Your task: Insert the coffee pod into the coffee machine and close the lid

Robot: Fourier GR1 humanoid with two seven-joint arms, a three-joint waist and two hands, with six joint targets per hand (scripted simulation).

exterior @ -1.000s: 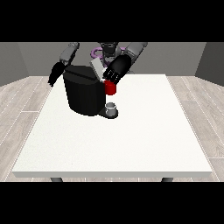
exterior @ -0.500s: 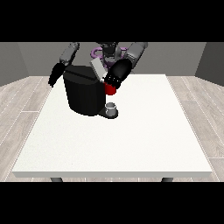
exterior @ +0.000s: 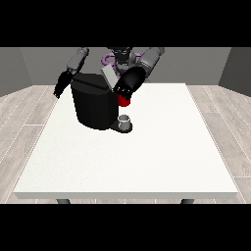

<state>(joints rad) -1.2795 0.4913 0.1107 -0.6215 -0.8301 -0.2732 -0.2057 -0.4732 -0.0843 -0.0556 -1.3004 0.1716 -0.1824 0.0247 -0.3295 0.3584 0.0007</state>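
Observation:
The black coffee machine (exterior: 94, 107) stands at the table's far left-centre. Its grey lid (exterior: 109, 76) is tilted up at the top. The hand at the view's right (exterior: 129, 83) hovers at the machine's upper front corner, beside the lid and just above a red thing at the machine (exterior: 124, 101). A small grey thing (exterior: 125, 120) sits on the machine's base under the spout; I cannot tell whether it is the pod. The hand at the view's left (exterior: 61, 85) hangs beside the machine's far side with its fingers straight, holding nothing.
The white table (exterior: 147, 157) stretches wide towards the camera and to the right of the machine. The robot's torso (exterior: 120, 55) is behind the machine at the far edge.
The hand at the view's right has shifted only slightly near the machine's top front. The hand at the view's left and the machine look the same.

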